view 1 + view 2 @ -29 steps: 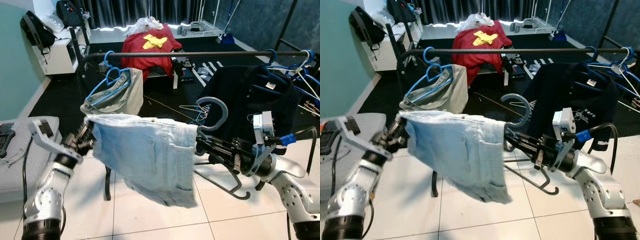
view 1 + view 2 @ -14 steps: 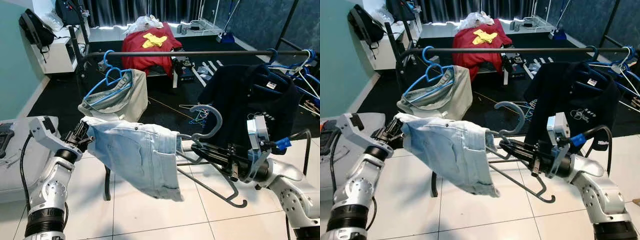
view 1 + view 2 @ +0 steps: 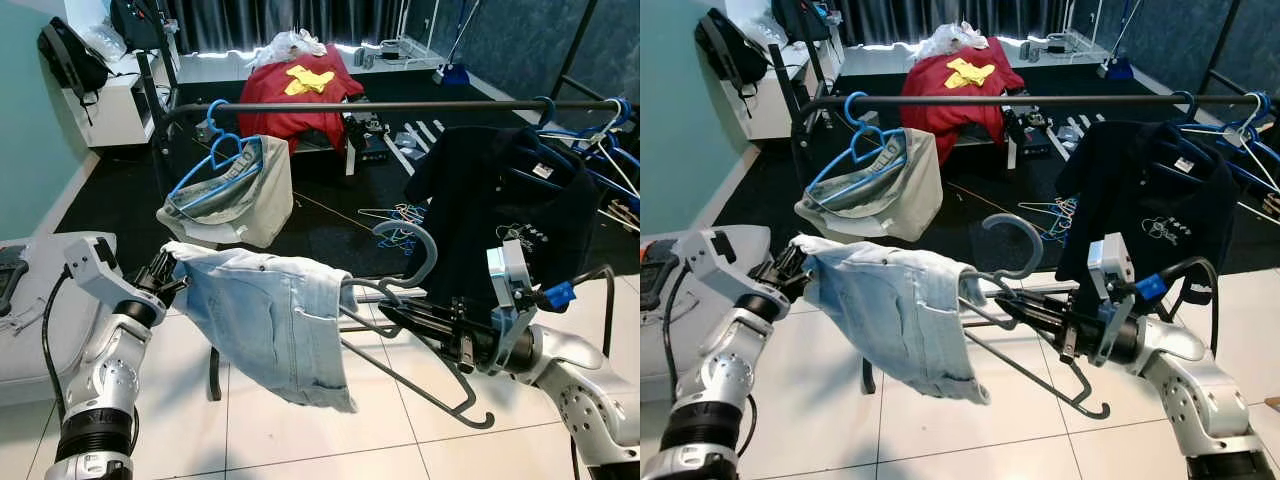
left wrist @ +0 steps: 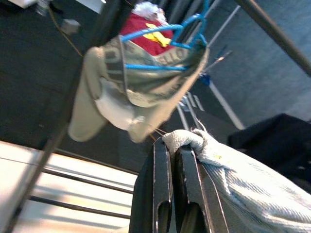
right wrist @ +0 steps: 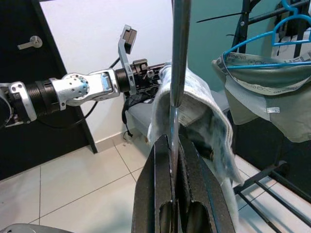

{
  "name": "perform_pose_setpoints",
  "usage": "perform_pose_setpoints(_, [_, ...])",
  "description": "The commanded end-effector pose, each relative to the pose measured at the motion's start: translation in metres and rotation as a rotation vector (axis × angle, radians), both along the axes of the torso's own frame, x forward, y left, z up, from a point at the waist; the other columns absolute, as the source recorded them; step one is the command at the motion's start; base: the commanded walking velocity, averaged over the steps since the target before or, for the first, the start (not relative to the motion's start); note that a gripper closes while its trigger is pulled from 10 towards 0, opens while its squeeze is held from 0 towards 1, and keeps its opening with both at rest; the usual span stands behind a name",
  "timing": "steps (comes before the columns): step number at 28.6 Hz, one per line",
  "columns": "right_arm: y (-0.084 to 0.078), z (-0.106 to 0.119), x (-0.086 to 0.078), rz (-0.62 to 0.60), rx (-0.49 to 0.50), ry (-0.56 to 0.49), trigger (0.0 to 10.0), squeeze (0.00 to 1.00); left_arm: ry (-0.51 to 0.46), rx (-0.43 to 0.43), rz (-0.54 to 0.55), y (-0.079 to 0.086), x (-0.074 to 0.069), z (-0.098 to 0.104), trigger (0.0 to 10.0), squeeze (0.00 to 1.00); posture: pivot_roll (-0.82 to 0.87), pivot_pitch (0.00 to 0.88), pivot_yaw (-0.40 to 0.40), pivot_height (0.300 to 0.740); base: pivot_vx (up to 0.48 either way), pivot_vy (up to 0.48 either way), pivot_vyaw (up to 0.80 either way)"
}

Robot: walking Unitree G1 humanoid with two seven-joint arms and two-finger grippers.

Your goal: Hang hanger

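A grey plastic hanger (image 3: 418, 243) is held low and in front of the black clothes rail (image 3: 400, 106), hook up. My right gripper (image 3: 388, 310) is shut on the hanger just below its hook. Light-blue denim shorts (image 3: 275, 320) hang over the hanger's left arm, and its right arm and bottom bar are bare. My left gripper (image 3: 168, 274) is shut on the shorts' far left corner, stretching the cloth sideways. In the left wrist view the fingers (image 4: 160, 189) pinch a denim hem (image 4: 194, 143). The right wrist view looks along the hanger (image 5: 180, 53) to the shorts (image 5: 194, 111).
On the rail hang grey-green shorts on a blue hanger (image 3: 235, 185) at the left, a black shirt (image 3: 500, 190) and several blue hangers (image 3: 600, 140) at the right. A red garment (image 3: 300, 90) lies behind. A grey cushion (image 3: 30, 310) is at my left, with white tile below.
The shorts have bunched toward the left, baring more of the hanger's right arm and bottom bar. My right gripper and the hanger have dropped a little and shifted left.
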State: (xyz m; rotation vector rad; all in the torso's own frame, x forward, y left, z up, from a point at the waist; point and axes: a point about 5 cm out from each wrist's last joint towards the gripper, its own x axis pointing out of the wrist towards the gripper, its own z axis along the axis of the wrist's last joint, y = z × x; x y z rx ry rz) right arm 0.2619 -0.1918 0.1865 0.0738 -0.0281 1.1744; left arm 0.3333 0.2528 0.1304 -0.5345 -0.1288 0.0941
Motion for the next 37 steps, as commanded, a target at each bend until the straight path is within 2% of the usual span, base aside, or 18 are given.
perform_pose_setpoints(1, [-0.013,0.008,-0.004,-0.026,0.006,-0.027,10.0,0.00,0.003,0.009,0.252,0.050,-0.015,0.007,0.0,0.00,-0.02,0.052,0.045,0.740,0.000,0.000,0.00])
perform_pose_setpoints(8, [-0.012,0.007,-0.005,-0.025,0.003,-0.018,10.0,0.00,0.005,0.043,0.297,0.058,-0.012,0.012,0.0,0.00,-0.02,0.056,0.050,0.740,0.000,0.000,0.00])
perform_pose_setpoints(12, [-0.011,0.006,-0.005,-0.029,0.003,-0.018,10.0,0.00,-0.050,0.099,0.231,0.051,-0.006,0.025,0.0,0.00,-0.02,0.057,0.050,0.740,0.000,0.000,0.00])
perform_pose_setpoints(13, [-0.010,0.006,-0.005,-0.030,0.004,-0.019,10.0,0.00,-0.086,0.127,0.185,0.045,-0.003,0.032,2.0,0.00,-0.02,0.058,0.049,0.740,0.000,0.000,0.00])
perform_pose_setpoints(14, [-0.009,0.006,-0.004,-0.030,0.003,-0.020,10.0,0.00,-0.108,0.160,0.148,0.041,-0.001,0.037,7.0,0.00,-0.02,0.057,0.050,0.740,0.000,0.000,0.00])
perform_pose_setpoints(15, [-0.009,0.006,-0.004,-0.030,0.001,-0.021,10.0,0.00,-0.130,0.206,0.101,0.035,0.001,0.044,9.9,0.00,-0.02,0.057,0.049,0.740,0.000,0.000,0.00])
perform_pose_setpoints(17, [-0.008,0.005,-0.004,-0.030,-0.001,-0.022,10.0,0.00,-0.141,0.235,0.075,0.031,0.003,0.048,9.9,0.00,-0.02,0.057,0.049,0.740,0.000,0.000,0.00])
perform_pose_setpoints(18, [-0.008,0.005,-0.004,-0.030,-0.006,-0.022,10.0,0.00,-0.160,0.267,0.046,0.026,0.006,0.056,0.7,0.00,-0.02,0.058,0.048,0.740,0.000,0.000,0.00])
perform_pose_setpoints(19, [-0.008,0.005,-0.003,-0.032,-0.013,-0.023,10.0,0.00,-0.204,0.284,-0.003,0.020,0.009,0.069,0.0,0.00,-0.02,0.057,0.049,0.740,0.000,0.000,0.00])
perform_pose_setpoints(21, [-0.008,0.004,-0.002,-0.039,-0.025,-0.023,10.0,0.00,-0.270,0.312,-0.086,0.009,0.013,0.089,0.0,0.00,-0.02,0.057,0.050,0.740,0.000,0.000,0.00])
perform_pose_setpoints(27, [-0.007,-0.001,-0.003,-0.041,-0.060,-0.024,10.0,0.00,-0.285,0.301,-0.174,-0.001,0.017,0.107,0.0,0.00,-0.02,0.055,0.056,0.740,0.000,0.000,0.00])
perform_pose_setpoints(28, [-0.007,-0.002,-0.003,-0.046,-0.067,-0.024,10.0,0.00,-0.297,0.282,-0.240,-0.007,0.016,0.113,0.0,0.00,-0.02,0.055,0.058,0.740,0.000,0.000,0.00])
perform_pose_setpoints(30, [-0.007,-0.003,-0.003,-0.050,-0.072,-0.024,10.0,0.00,-0.307,0.271,-0.289,-0.011,0.015,0.117,0.0,0.00,-0.01,0.054,0.060,0.740,0.000,0.000,0.00])
perform_pose_setpoints(31, [-0.008,-0.003,-0.002,-0.059,-0.069,-0.028,10.0,0.00,-0.297,0.283,-0.351,-0.015,0.014,0.118,0.0,0.00,-0.01,0.053,0.061,0.740,0.000,0.000,0.00])
perform_pose_setpoints(32, [-0.008,-0.003,-0.002,-0.059,-0.069,-0.028,10.0,0.00,-0.297,0.283,-0.351,-0.015,0.014,0.118,0.0,0.00,-0.01,0.053,0.061,0.740,0.000,0.000,0.00])
perform_pose_setpoints(34, [-0.008,-0.003,-0.001,-0.073,-0.063,-0.037,10.0,0.00,-0.229,0.357,-0.430,-0.022,0.011,0.114,0.0,0.00,-0.01,0.054,0.063,0.740,0.000,0.000,0.00])
perform_pose_setpoints(36, [-0.009,-0.011,-0.001,-0.074,-0.143,-0.032,10.0,0.00,-0.191,0.337,-0.331,-0.011,0.015,0.117,0.0,0.00,-0.01,0.054,0.060,0.740,0.000,0.000,0.00])
perform_pose_setpoints(37, [-0.009,-0.011,-0.001,-0.074,-0.143,-0.032,10.0,0.00,-0.191,0.337,-0.331,-0.011,0.015,0.117,0.0,0.00,-0.01,0.054,0.060,0.740,0.000,0.000,0.00])
